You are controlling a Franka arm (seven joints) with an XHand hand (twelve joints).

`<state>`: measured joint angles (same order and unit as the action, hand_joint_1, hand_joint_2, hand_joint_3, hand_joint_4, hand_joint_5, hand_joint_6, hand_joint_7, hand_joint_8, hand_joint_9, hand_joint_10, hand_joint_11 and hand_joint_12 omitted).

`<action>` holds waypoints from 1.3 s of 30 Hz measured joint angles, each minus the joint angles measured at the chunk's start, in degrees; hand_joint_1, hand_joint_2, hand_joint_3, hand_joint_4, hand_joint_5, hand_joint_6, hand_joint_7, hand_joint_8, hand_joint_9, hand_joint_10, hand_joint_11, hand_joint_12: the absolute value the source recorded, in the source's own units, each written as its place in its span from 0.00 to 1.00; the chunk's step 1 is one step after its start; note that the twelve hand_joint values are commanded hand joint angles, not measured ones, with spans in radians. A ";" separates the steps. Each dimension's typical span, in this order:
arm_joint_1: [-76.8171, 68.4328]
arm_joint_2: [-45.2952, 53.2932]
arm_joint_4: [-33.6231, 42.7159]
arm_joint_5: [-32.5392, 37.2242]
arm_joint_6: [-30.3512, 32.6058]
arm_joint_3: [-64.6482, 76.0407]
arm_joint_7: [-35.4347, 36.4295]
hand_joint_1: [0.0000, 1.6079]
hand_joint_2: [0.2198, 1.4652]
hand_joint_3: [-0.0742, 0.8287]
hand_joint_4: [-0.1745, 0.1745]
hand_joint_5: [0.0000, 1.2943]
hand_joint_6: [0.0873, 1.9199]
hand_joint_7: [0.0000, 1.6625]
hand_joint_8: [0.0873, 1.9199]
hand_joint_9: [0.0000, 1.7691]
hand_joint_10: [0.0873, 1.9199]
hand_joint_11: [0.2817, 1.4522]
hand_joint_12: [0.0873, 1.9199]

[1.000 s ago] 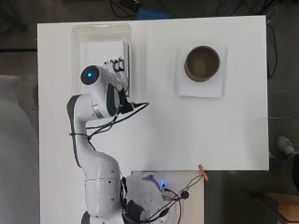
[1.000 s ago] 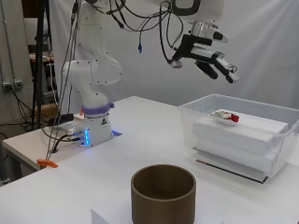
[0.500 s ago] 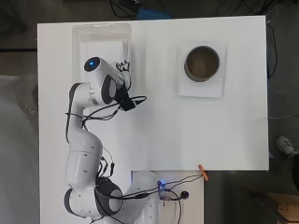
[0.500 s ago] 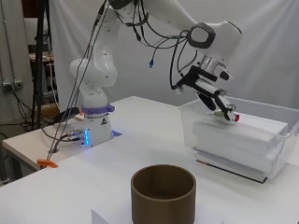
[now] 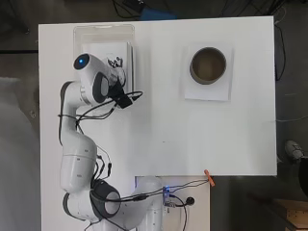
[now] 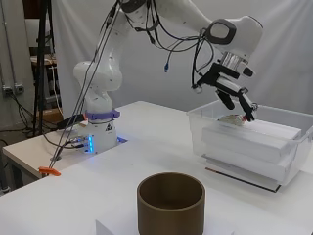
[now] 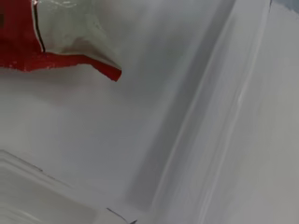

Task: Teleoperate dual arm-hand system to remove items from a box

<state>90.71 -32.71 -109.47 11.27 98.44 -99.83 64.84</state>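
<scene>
Side view: hand [image 6: 234,93] is inside the clear box [image 6: 293,147], fingers straight and spread, holding nothing, tips right at the red-and-silver packet [image 6: 234,119] lying on the white foam block [image 6: 254,139]. Packet sits at about 8 o'clock from the fingertips; contact can't be confirmed. Its long axis isn't readable from here. Brown cylinder [image 6: 170,201] is well apart, at 7 o'clock from the box.

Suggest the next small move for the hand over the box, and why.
Probably lower a little and curl the fingers around the red-and-white packet. The hand is inside the clear box, fingers straight, tips at the packet on the white foam.
</scene>
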 joint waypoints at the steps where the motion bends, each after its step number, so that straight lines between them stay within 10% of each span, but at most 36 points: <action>1: 0.48 -0.24 0.28 0.32 -0.23 -0.37 0.35 0.14 0.60 0.08 0.84 0.34 0.00 0.34 0.00 0.38 0.00 0.17 0.00; 10: -2.20 -1.77 -1.94 0.71 -1.19 -1.85 0.59 0.17 0.63 0.09 0.89 0.39 0.00 0.35 0.00 0.35 0.00 0.14 0.00; 11: -2.61 -1.85 -2.27 0.71 -1.33 -1.93 0.01 0.32 0.70 0.05 0.94 0.48 0.20 0.45 0.00 0.44 0.00 0.19 0.00; 12: -2.69 -1.95 -2.44 0.64 -1.40 -1.96 -0.23 0.45 0.73 0.04 0.97 0.58 0.36 0.59 0.08 0.56 0.14 0.30 0.01; 14: -3.25 -2.80 -4.04 0.53 1.19 -0.12 -0.61 0.58 0.74 0.07 1.00 0.69 0.49 0.69 0.59 0.69 0.71 0.38 0.55; 17: -9.01 -4.08 -9.28 2.69 7.68 4.80 -1.02 0.61 0.75 0.08 1.00 0.69 0.56 0.69 0.87 0.74 0.96 0.40 0.85; 39: -26.65 -6.86 -20.40 8.62 27.01 49.91 9.93 0.60 0.76 0.08 1.00 0.67 0.58 0.75 0.75 0.80 0.83 0.52 0.84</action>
<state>64.06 -39.57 -129.86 19.89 125.46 -49.92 74.77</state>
